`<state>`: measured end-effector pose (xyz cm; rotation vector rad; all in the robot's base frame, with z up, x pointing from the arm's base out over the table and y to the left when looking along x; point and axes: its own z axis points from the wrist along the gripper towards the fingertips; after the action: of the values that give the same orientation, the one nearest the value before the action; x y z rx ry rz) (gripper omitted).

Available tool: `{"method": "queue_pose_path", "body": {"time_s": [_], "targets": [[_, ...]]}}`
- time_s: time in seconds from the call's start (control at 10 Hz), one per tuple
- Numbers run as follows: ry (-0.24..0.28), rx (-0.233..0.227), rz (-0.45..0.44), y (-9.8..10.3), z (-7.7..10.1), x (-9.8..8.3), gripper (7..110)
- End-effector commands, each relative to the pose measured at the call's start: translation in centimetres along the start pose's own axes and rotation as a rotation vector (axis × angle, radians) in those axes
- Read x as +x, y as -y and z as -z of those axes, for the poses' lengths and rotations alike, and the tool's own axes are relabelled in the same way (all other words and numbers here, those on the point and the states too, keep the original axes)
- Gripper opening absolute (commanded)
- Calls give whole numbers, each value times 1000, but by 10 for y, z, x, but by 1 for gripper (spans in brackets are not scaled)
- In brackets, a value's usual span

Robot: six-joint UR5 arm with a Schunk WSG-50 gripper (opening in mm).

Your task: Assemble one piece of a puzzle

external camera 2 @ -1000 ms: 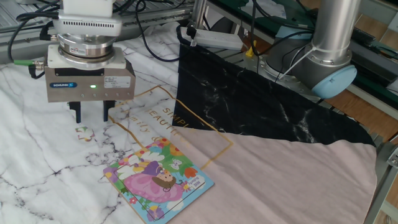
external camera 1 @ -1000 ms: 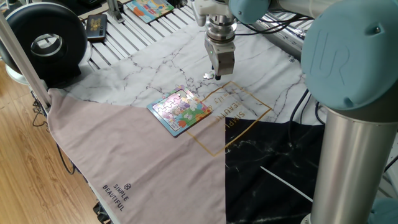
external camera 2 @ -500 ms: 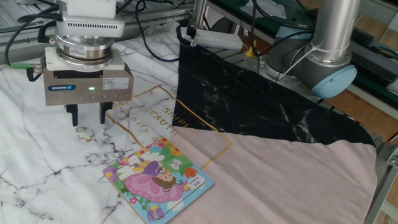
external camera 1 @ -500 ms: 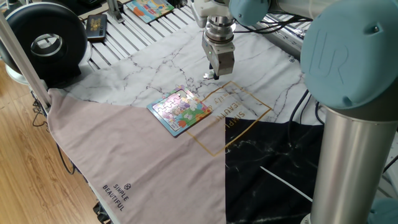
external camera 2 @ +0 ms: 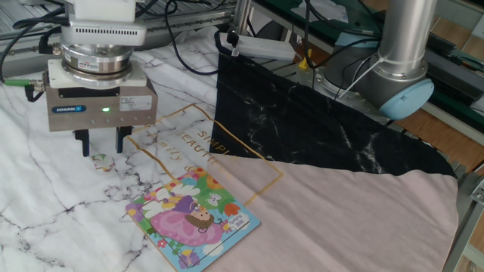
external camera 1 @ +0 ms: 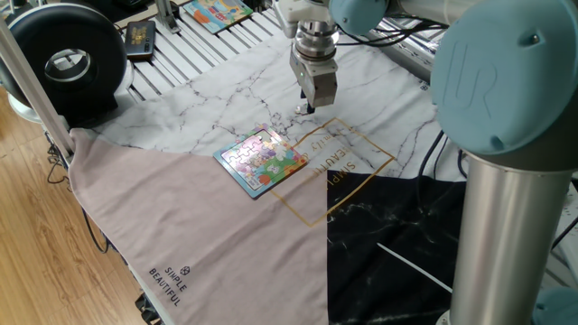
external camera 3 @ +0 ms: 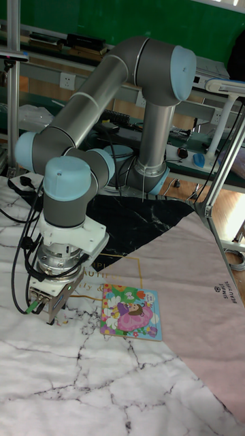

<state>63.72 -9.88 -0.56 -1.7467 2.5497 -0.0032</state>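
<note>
Item: puzzle piece [external camera 2: 100, 161], left of puzzle [external camera 2: 192, 217].
Thin, light, stiff; pinch opposite edges. Gripper [external camera 2: 101, 143] parted, empty, just above.

The piece [external camera 2: 101, 161] lies on the cloth [external camera 2: 45, 196] (apart from the puzzle [external camera 2: 193, 217]).

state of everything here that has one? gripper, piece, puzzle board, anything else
gripper: open, fingers just above the piece, not closed on it
piece: flat on the marble-print cloth, loose, just below the fingers
puzzle: flat on the cloth, picture up, apart from the gripper
second puzzle board: flat at the table's far edge, untouched
status light on the gripper body: lit green
</note>
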Motion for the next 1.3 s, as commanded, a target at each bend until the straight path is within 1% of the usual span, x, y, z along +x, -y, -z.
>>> {"method": "queue_pose_path", "body": {"time_s": [0.0, 0.3, 0.7, 0.9, 1.2], "targets": [[25, 8, -7, 3, -11, -6, 44], [24, -5, -12, -4, -10, -7, 44], [22, 2, -11, 1, -9, -6, 44], [28, 3, -12, 1, -7, -6, 44], [52, -8, -18, -2, -8, -12, 44]]}}
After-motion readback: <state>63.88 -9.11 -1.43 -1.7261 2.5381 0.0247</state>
